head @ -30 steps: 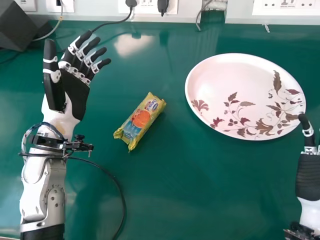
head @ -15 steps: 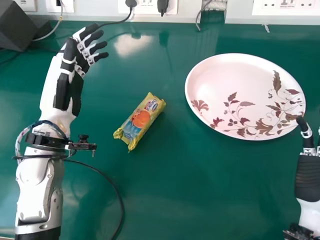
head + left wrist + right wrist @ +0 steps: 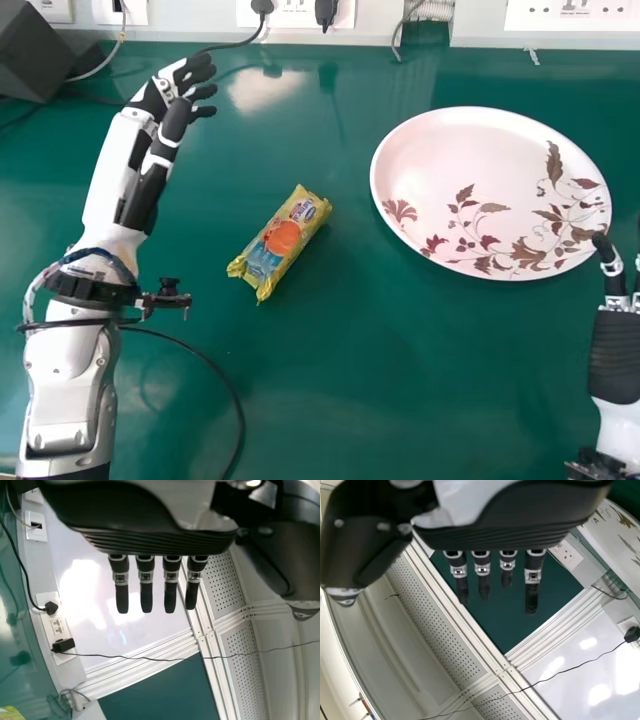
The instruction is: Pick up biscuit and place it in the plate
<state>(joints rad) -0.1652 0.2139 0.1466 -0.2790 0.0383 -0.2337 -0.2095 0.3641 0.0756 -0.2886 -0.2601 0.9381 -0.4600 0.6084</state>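
Observation:
The yellow biscuit packet [image 3: 281,243] lies slanted on the green table in the head view, left of the white oval plate [image 3: 450,150] with its brown leaf pattern. My left hand [image 3: 150,165] is beyond and left of the packet, apart from it, fingers straight and holding nothing. In the left wrist view the left hand [image 3: 150,535] has its fingers extended, and a corner of the packet [image 3: 10,713] shows. At the right edge of the head view, my right hand [image 3: 618,350] is beside the plate's near right side. The right hand [image 3: 505,535] has straight fingers in its wrist view.
A dark box [image 3: 40,50] stands at the table's far left corner. Sockets and plugs [image 3: 290,12] line the wall behind the table [image 3: 380,370]. A black cable [image 3: 235,400] curves from the left forearm down toward the near edge.
My left hand has turned about its wrist, with its thumb now across the view of the palm, and the forearm has shifted slightly left. The packet and plate have stayed put.

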